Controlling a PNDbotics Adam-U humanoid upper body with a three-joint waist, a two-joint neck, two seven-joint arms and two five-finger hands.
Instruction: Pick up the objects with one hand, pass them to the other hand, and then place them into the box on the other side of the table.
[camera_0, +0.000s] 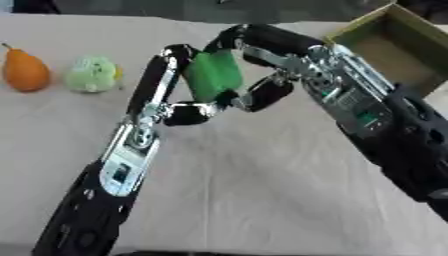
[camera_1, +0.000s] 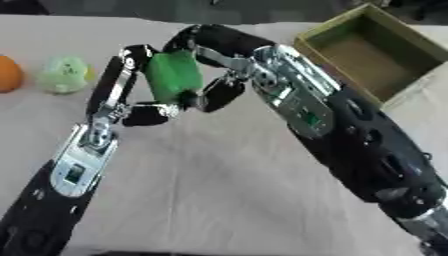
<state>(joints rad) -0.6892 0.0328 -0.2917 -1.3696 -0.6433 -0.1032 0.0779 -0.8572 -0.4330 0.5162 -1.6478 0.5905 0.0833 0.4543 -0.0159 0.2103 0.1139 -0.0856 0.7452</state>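
A beige table (camera_0: 262, 200) bears a pear (camera_0: 24, 70); a pale-green toy (camera_0: 92, 74); a box (camera_1: 385, 55) (open).

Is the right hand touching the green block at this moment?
Touching. In the left eye view the right hand has its fingers curled around the green block.

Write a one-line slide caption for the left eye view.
Left hand and right hand both grip a green block mid-handover.

Left hand (camera_0: 166, 92) and right hand (camera_0: 271, 65) meet mid-table, fingers curled
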